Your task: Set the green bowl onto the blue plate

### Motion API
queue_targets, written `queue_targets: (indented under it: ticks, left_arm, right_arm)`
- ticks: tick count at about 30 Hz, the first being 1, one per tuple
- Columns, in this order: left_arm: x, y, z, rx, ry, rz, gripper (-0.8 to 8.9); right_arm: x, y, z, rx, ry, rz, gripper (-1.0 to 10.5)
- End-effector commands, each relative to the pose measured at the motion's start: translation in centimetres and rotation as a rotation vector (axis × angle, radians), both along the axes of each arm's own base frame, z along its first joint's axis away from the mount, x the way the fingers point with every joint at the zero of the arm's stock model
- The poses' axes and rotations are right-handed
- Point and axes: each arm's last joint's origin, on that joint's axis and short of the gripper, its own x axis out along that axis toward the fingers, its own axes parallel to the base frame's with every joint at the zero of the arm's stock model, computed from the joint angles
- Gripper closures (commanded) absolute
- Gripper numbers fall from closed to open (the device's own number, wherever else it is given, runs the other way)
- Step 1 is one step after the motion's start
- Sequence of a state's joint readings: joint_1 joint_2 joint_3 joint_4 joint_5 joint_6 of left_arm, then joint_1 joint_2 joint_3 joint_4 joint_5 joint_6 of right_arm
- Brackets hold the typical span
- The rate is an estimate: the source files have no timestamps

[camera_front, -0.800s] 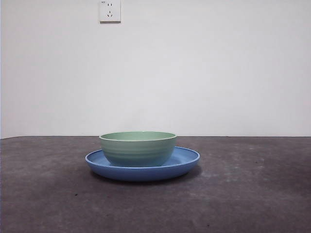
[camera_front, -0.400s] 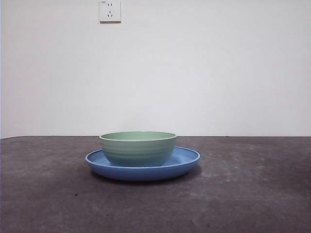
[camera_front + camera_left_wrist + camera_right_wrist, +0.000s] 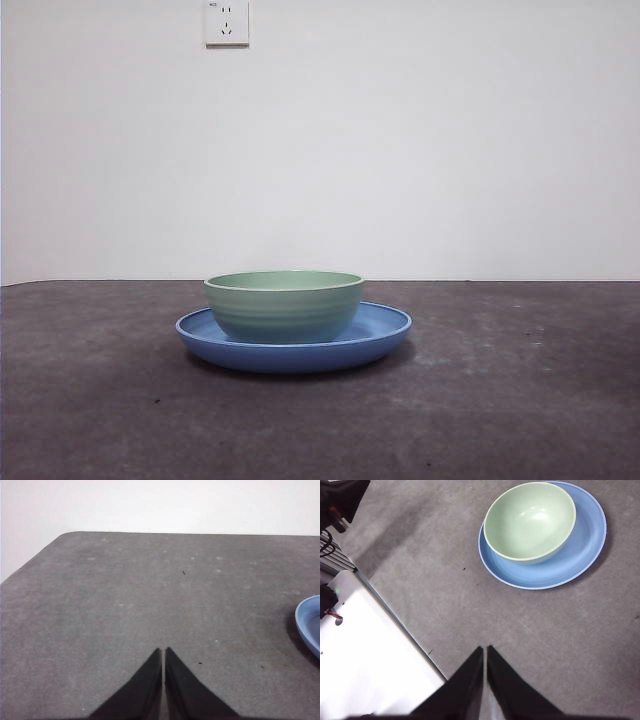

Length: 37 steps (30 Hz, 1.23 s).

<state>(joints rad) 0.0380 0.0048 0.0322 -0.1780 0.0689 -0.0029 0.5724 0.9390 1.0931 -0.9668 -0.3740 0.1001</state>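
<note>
- bowl (image 3: 284, 304) sits upright on plate (image 3: 380, 335), off-centre; no change over the last second
- both hands closed, empty, well clear: left (image 3: 163, 652), right (image 3: 485, 650)
- task looks done

Even, soft light; sharp focus; faint shadow beside the blue plate (image 3: 385, 335).

bowls: 1, green bowl (image 3: 284, 305) resting on blue plate | plates: 1, blue plate (image 3: 385, 327) under the bowl | wall sockets: 1, wall socket (image 3: 226, 22) high above the plate | tables: 1, grey table (image 3: 500, 400) bearing the plate | grippers: 2, left gripper (image 3: 163, 652) and right gripper (image 3: 485, 650), both apart from the plate
</note>
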Motion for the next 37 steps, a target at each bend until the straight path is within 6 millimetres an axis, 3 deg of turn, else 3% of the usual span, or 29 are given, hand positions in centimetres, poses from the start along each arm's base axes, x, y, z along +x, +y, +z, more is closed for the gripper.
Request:
queue_targets:
  ticks: [1, 6, 10, 15, 24, 30, 37]
  left_arm:
    - [0.1, 0.0, -0.7, -0.011, 0.026, -0.001, 8.04]
    - [0.1, 0.0, -0.7, -0.011, 0.027, -0.001, 8.04]
    - [0.1, 0.0, -0.7, -0.011, 0.027, -0.001, 8.03]
    - [0.1, 0.0, -0.7, -0.011, 0.027, -0.001, 8.04]
    - [0.1, 0.0, -0.7, -0.011, 0.027, -0.001, 8.04]
    - [0.1, 0.0, -0.7, -0.011, 0.027, -0.001, 8.04]
    - [0.1, 0.0, -0.7, -0.011, 0.027, -0.001, 8.04]
  right_arm:
    - [-0.1, -0.4, 0.8, -0.012, -0.092, 0.009, 9.4]
    - [-0.1, -2.7, 2.2, 0.061, -0.300, -0.138, 9.4]
    - [-0.9, -5.1, 1.7, 0.130, -0.448, -0.291, 9.4]
    - [-2.3, -7.5, -1.3, 0.138, -0.630, -0.468, 9.4]
    - [-3.5, -9.0, -8.7, 0.138, -0.871, -0.647, 9.4]
    - [-3.6, -9.4, -12.8, 0.112, -0.917, -0.743, 9.4]
    - [-3.5, -9.6, -16.2, 0.073, -0.895, -0.813, 9.4]
